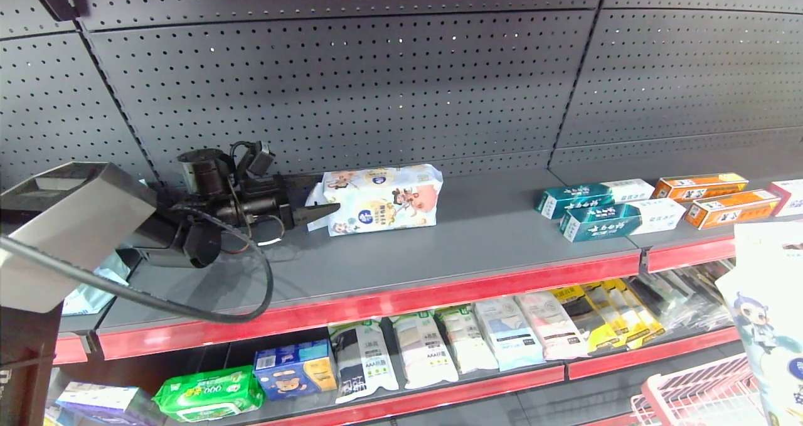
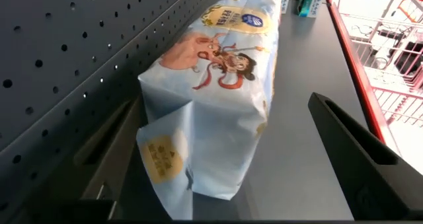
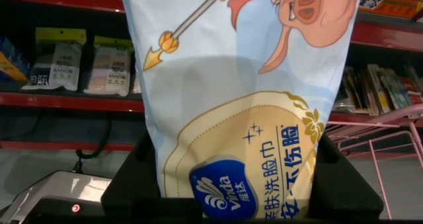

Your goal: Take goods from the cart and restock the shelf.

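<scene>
A pale blue tissue pack (image 1: 376,200) with cartoon print lies on the grey shelf (image 1: 477,244), close to the pegboard back. My left gripper (image 1: 312,199) is open at its left end. In the left wrist view the pack's (image 2: 218,85) end lies between the spread fingers (image 2: 357,158), with a gap on each side. A second pack of the same kind (image 1: 768,313) hangs at the right edge, below shelf level. The right wrist view shows this pack (image 3: 244,85) upright, with my right gripper (image 3: 238,191) shut on its lower end.
Teal boxes (image 1: 602,209) and orange boxes (image 1: 715,197) lie on the shelf's right part. The shelf below holds several packs (image 1: 433,344) and a green wipes pack (image 1: 210,393). A pink wire cart (image 1: 696,394) stands at the lower right. Bare shelf lies between the tissue pack and the teal boxes.
</scene>
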Tool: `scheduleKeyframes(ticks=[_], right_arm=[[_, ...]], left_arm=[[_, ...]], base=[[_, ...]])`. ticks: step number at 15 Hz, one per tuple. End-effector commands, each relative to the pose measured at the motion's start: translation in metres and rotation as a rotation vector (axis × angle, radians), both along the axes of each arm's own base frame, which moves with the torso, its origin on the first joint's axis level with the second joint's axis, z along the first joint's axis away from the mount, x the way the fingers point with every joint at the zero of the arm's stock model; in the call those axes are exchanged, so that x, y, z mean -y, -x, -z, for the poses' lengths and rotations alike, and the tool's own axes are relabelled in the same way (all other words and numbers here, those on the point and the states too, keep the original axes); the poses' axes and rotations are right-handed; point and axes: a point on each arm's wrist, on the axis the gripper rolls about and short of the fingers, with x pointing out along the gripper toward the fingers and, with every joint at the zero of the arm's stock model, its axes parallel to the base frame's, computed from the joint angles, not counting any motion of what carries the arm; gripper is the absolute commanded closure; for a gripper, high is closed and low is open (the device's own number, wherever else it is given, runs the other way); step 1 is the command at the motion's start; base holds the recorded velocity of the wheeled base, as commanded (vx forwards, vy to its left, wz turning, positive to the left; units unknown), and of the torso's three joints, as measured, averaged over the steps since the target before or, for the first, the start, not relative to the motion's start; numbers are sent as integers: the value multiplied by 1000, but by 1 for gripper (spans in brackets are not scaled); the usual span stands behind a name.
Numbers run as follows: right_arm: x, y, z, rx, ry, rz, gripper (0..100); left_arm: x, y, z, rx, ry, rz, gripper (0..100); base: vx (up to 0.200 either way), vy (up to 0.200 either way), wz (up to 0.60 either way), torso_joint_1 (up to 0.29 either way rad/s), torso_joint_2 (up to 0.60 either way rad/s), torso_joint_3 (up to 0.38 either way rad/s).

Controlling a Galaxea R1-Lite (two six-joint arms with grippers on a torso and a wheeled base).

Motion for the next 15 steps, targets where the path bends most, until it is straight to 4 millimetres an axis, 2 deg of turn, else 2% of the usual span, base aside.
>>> scheduleKeyframes(ticks=[1, 6, 15], right_arm=[[0, 0, 1, -3, 0, -1, 100], [0, 0, 0, 2, 0, -1, 100], [0, 0, 0, 3, 1, 2, 100]], left_arm=[[2, -3, 3, -1, 1, 5, 0], [16, -5, 5, 1, 2, 33, 0], [20, -21, 13, 26, 4, 39, 0]], base=[[0, 0, 0, 0, 0, 0], [0, 0, 0, 0, 0, 0], [0, 0, 0, 0, 0, 0]])
